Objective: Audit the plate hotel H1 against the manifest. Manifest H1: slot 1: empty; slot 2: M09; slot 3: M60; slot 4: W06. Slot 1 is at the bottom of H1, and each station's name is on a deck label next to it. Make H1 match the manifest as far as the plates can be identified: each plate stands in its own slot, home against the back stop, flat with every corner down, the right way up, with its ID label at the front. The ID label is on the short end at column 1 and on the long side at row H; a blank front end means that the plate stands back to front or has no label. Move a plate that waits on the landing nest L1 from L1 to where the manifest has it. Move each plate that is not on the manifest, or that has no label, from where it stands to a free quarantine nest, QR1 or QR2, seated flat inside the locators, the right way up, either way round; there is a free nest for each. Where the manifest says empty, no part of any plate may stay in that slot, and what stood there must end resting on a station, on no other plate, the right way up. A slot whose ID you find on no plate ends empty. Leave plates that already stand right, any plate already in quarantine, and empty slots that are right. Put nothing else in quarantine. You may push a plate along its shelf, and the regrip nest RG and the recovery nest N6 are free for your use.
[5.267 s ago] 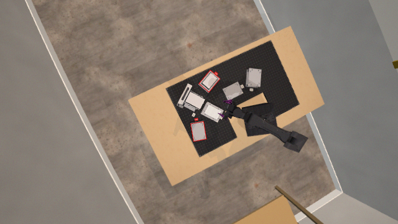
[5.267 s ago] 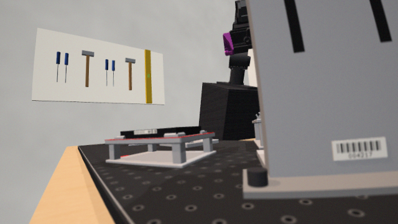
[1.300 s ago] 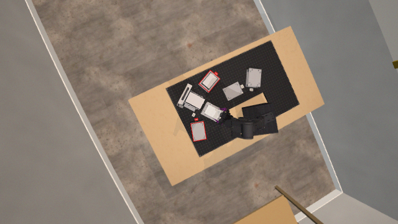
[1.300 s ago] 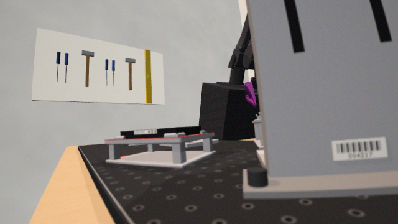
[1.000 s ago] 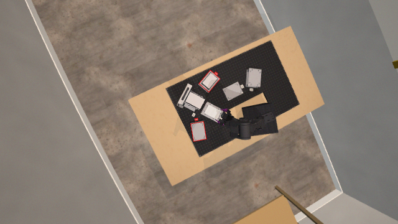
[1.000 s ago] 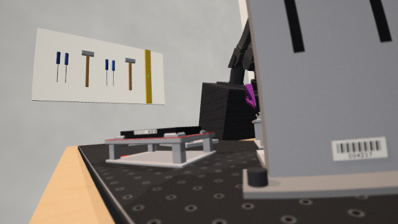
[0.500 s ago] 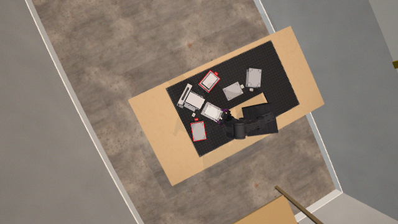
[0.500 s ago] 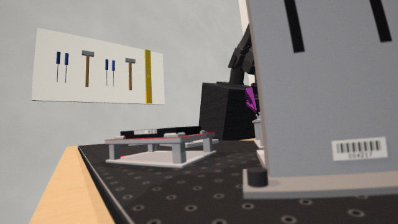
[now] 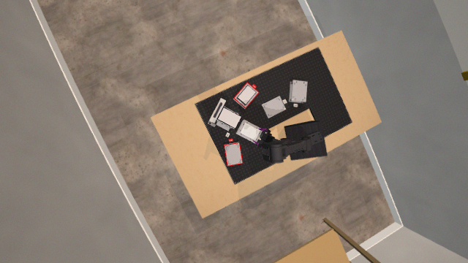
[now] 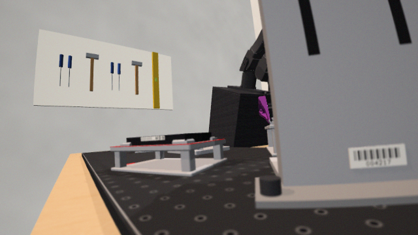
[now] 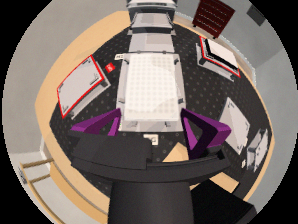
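A white plate [image 9: 248, 130] [image 11: 149, 86] lies on the landing nest in front of the plate hotel H1 [image 9: 219, 114] [image 10: 339, 98] [image 11: 152, 12]. My gripper [image 9: 260, 136] [image 11: 150, 111] is open. Its purple fingers stand either side of the plate's near short end, and I cannot tell whether they touch it. One purple finger [image 10: 264, 109] shows past the hotel's side wall in the exterior view. From above, a white plate [image 9: 229, 117] shows in the hotel; its slots are hidden from every view.
One red-edged quarantine nest [image 9: 246, 95] [image 10: 170, 145] [image 11: 218, 55] holds a dark-rimmed plate. The other red-edged nest [image 9: 233, 153] [image 11: 81, 83] looks bare. Two grey nests [image 9: 273, 107] [image 9: 297, 91] stand behind the arm's base [image 9: 305, 140].
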Robot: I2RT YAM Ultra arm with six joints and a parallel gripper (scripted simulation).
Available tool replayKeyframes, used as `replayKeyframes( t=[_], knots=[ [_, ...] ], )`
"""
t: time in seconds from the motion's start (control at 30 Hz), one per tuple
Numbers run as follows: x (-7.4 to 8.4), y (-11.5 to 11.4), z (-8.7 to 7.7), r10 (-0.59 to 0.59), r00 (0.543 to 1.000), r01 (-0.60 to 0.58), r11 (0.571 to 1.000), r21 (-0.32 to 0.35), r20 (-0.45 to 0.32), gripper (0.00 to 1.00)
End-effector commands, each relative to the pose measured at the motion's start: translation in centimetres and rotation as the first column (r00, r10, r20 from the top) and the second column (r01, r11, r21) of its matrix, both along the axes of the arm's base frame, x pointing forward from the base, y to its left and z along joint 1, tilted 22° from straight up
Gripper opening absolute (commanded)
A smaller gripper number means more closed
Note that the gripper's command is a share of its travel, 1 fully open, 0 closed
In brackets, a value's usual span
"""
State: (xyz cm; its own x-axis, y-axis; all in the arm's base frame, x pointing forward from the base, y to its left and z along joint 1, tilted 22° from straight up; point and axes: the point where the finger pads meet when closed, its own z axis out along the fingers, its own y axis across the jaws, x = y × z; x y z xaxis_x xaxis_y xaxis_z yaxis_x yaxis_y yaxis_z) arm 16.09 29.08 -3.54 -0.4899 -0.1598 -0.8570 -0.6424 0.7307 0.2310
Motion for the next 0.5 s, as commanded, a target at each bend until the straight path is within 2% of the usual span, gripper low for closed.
replayKeyframes(
  t=[0.0, 0.23, 0.47],
  knots=[
    [0.1, 0.0, 0.0, -0.008, 1.000, 0.008, 1.000, 0.005, 0.006, 1.00],
    [-0.1, -0.2, -1.3, -0.009, 1.000, 0.008, 1.000, -0.025, -0.004, 1.00],
    [-0.1, -0.2, -1.3, -0.009, 1.000, 0.008, 1.000, -0.026, -0.004, 1.00]
  ],
)
